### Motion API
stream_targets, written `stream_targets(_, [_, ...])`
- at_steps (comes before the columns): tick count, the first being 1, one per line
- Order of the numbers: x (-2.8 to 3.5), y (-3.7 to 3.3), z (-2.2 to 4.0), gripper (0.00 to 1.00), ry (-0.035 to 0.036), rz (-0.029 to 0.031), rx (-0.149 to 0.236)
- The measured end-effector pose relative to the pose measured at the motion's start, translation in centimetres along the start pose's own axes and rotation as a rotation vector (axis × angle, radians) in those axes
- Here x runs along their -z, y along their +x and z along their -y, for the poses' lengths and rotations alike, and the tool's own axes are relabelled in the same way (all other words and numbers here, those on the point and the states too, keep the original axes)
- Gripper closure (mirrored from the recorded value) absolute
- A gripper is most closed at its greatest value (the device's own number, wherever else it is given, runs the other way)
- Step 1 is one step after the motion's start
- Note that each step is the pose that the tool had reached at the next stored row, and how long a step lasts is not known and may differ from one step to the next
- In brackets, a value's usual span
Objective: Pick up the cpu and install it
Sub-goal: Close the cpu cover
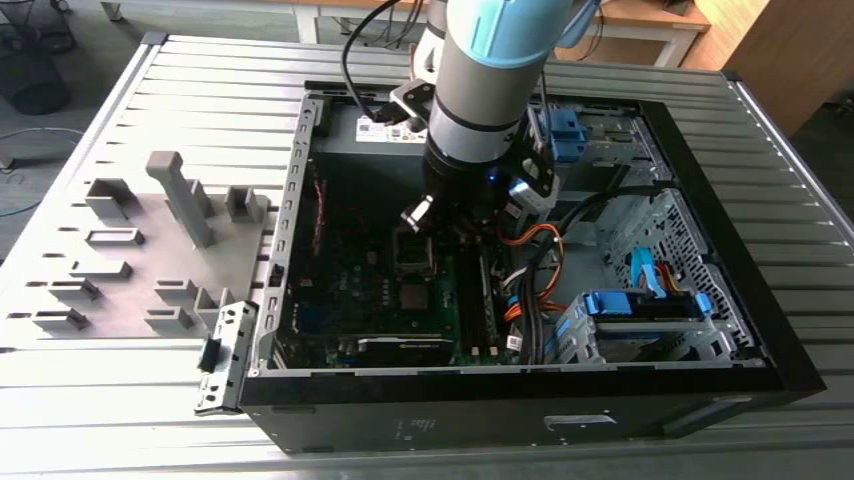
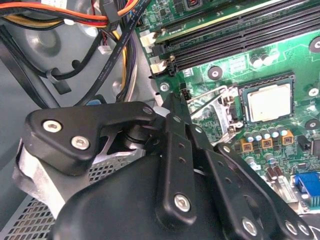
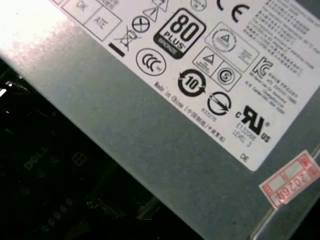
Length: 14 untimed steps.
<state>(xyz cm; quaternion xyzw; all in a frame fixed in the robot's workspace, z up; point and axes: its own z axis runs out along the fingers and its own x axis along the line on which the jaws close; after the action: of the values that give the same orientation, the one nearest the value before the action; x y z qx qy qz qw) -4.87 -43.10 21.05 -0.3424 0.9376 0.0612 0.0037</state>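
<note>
In the exterior view, an open computer case (image 1: 534, 410) is seen lying on a slatted metal table (image 1: 160, 80). The arm (image 1: 487, 60) is seen reaching down into the case, and the gripper (image 1: 461, 200) is held just above the green motherboard (image 1: 387, 290). Grey holder blocks (image 1: 134, 240) are placed outside the case, on the exterior view's left.

In the second wrist view, the cpu (image 2: 269, 102) is found lying flat in its socket on the motherboard. A bent metal lever (image 2: 210, 96) is seen between the socket and the gripper. The gripper is near the socket but apart from the cpu; it is closed, with nothing held.

In the first wrist view, a grey metal box (image 3: 150, 150) with a white label (image 3: 210, 55) and a red sticker (image 3: 292, 185) is shown.
</note>
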Motion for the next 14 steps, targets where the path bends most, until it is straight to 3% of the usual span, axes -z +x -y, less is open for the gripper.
stream_targets(14, [0.55,0.45,0.5,0.89,-0.0024,0.0022,0.0])
